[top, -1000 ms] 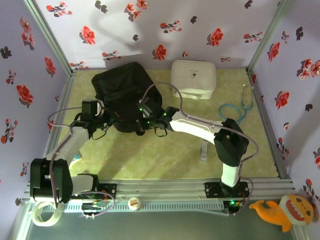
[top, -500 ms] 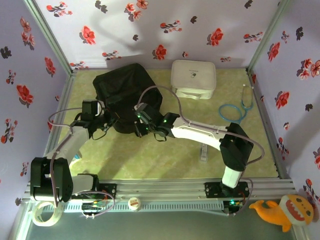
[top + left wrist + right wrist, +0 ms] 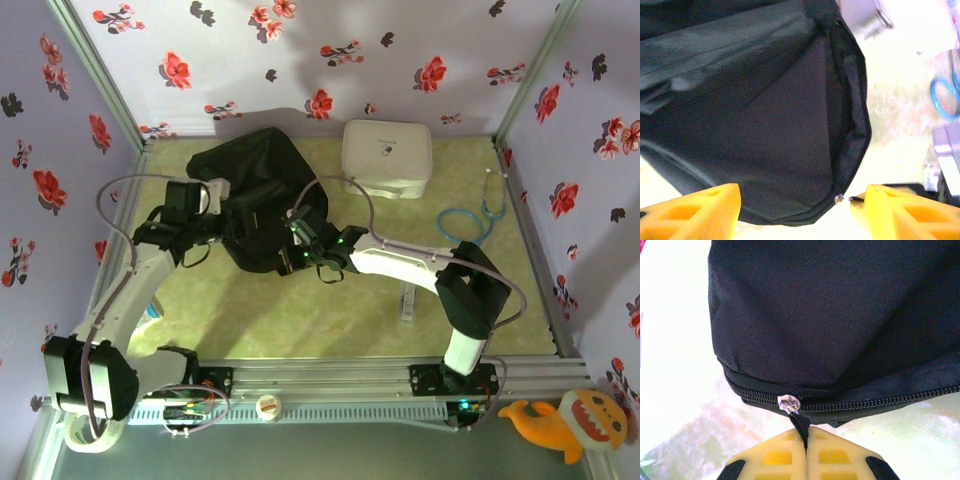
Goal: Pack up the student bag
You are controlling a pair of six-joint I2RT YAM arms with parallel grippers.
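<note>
The student bag (image 3: 252, 185) is a black fabric backpack lying at the back left of the green mat. In the right wrist view its zipper (image 3: 875, 402) runs along the near edge, with a silver slider (image 3: 788, 403). My right gripper (image 3: 806, 450) is shut on the black pull tab (image 3: 802, 426) hanging from that slider; from above, this gripper (image 3: 296, 257) sits at the bag's near right edge. My left gripper (image 3: 800, 212) is open, its yellow fingers (image 3: 690, 212) spread either side of the bag's lower corner (image 3: 790, 150), holding nothing. From above, it (image 3: 228, 213) hovers at the bag's left side.
A white zip case (image 3: 387, 157) stands at the back, right of the bag. A blue stethoscope (image 3: 468, 221) lies near the right wall. A small pale item (image 3: 408, 300) lies on the mat at the front right. Flowered walls close three sides.
My left gripper has opened, let go of the bag and drawn back and up. The right gripper, still shut on the pull tab, has shifted slightly along the bag's near edge.
</note>
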